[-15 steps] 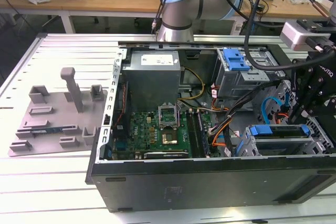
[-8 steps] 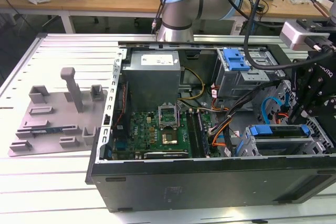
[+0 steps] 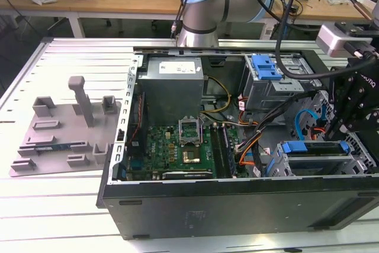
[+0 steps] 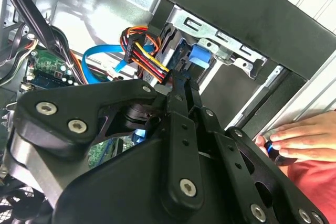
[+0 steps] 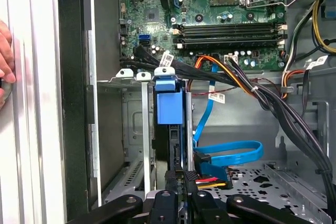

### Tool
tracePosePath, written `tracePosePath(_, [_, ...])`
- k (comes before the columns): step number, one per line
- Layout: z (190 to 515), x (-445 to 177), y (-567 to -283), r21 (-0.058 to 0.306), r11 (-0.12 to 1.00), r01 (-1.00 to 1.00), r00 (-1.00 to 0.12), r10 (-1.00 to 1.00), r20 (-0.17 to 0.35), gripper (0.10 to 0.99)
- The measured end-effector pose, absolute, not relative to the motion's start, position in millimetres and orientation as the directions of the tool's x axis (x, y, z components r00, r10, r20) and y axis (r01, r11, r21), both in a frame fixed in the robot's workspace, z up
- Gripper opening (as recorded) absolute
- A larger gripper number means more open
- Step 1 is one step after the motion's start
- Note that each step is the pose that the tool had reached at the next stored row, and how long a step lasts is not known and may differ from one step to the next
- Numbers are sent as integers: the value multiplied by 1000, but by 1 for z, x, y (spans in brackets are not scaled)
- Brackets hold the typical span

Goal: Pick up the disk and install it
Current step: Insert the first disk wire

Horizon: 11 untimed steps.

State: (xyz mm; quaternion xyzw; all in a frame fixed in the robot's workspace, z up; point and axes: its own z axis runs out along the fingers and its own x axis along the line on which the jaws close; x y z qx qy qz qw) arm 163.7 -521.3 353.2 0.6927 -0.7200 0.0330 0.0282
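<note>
EDITOR: Where is it?
PHOTOGRAPHER: The black two-finger gripper (image 5: 181, 176) pinches the near edge of the flat silver-grey disk in its blue plastic carrier (image 5: 169, 103), which stands on edge in the bare-metal drive cage (image 5: 131, 124).
EDITOR: How does it handle?
PHOTOGRAPHER: Stiff, dense, probably shock-shy (hold the flat sides). The cage wall hugs one side; the bundle of black and orange cables (image 5: 247, 82) crowds beyond, the green motherboard (image 5: 210, 3) farther.
</note>
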Motion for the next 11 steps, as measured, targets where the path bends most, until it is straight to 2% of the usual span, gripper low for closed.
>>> tracePosePath(11, [349, 164, -521, -9, 38, -999, -39, -996, 86, 169])
